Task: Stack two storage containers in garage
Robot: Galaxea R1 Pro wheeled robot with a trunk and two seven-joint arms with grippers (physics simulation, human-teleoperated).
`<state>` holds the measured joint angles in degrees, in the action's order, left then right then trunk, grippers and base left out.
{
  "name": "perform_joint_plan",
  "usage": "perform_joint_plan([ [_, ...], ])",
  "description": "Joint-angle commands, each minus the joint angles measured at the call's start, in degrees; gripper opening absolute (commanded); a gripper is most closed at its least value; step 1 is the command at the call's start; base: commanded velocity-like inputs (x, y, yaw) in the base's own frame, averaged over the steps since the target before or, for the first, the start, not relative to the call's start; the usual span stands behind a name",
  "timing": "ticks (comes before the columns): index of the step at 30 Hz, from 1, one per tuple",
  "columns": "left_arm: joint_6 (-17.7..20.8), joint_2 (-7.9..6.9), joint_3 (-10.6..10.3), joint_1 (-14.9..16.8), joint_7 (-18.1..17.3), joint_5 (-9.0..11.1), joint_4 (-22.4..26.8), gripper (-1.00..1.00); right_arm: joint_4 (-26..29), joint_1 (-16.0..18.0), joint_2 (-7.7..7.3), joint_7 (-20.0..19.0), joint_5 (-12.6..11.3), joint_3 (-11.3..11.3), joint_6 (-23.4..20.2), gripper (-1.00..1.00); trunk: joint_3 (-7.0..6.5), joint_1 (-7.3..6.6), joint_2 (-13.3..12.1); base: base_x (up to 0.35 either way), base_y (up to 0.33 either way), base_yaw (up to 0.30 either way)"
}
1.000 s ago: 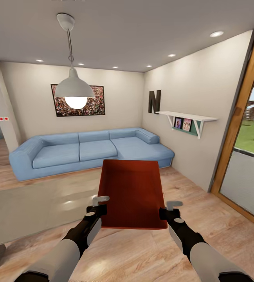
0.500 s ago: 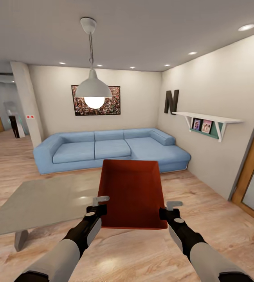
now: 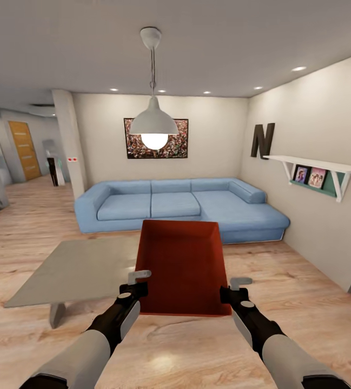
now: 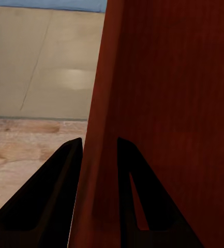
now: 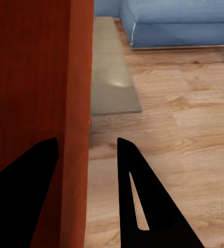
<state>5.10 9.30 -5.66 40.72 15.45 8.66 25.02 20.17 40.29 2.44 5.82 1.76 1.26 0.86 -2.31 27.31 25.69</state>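
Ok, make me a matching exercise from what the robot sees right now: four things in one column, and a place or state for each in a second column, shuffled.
Things:
1. storage container
2. blue sofa
3. grey table
4. pendant lamp

Places or states:
A. hangs lit from the ceiling
B. held by its side walls between the left tool and the right tool
C. stands against the far wall under a framed picture
D. stands on the wood floor at the left, beside the carried bin

Pairs: 1-B, 2-C, 3-D, 4-A
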Motion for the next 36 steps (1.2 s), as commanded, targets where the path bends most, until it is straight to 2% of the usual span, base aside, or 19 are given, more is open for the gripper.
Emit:
perform_joint_plan([
  [1,0.34,-1.39,-0.58,-0.03,0.64,1.01,-0.06,-1.0,4.08,0.05,-0.24,0.34,0.61,-0.99,0.11,-1.0,0.03,0.02,0.05,0.0,0.0,0.267],
  [36,0.34,-1.39,-0.58,-0.03,0.63,1.01,-0.06,-1.0,4.08,0.05,-0.24,0.34,0.53,-0.99,0.02,-1.0,0.03,0.02,0.05,0.0,0.0,0.269],
])
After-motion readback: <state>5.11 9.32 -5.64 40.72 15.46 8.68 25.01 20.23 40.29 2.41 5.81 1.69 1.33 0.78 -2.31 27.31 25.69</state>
